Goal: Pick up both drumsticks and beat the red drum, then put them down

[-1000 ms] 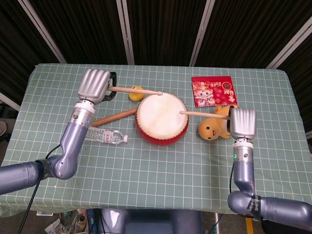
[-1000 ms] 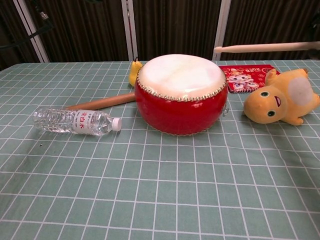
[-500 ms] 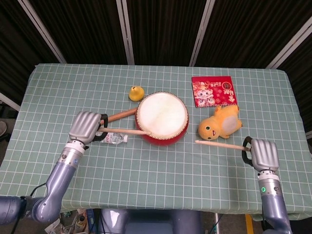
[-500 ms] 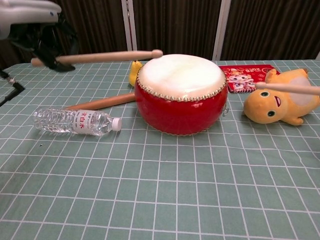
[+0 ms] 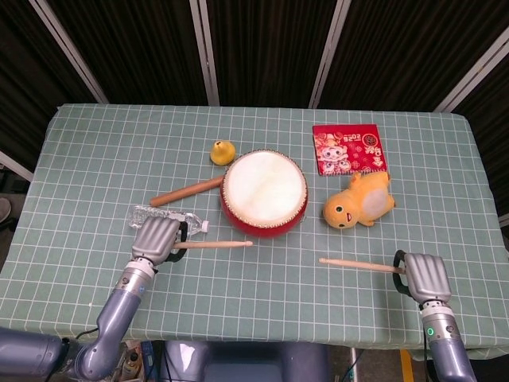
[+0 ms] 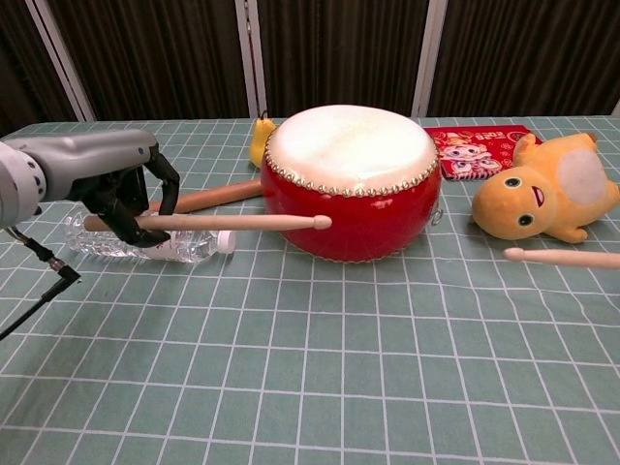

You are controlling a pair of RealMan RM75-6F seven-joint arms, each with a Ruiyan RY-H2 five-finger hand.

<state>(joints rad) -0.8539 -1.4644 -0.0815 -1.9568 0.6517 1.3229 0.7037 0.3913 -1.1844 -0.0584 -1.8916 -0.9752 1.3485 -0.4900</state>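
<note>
- The left hand (image 5: 156,236) is low at the near left of the table, fingers curled round the butt of a drumstick (image 5: 213,244), forearm running back toward the robot.
- The right hand (image 5: 421,275) sits at the near right, knuckles up, gripping the other drumstick (image 5: 359,265).

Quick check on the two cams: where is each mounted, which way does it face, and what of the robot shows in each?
Head view: high above the near table edge, looking steeply down; shows both arms, the left robot hand and the right robot hand, each holding a drumstick.
Chest view: well above table height, facing forward and slanting down at the red drum; only the left robot hand shows.
Shared: drum, left drumstick, right drumstick, water bottle, yellow plush toy.
</note>
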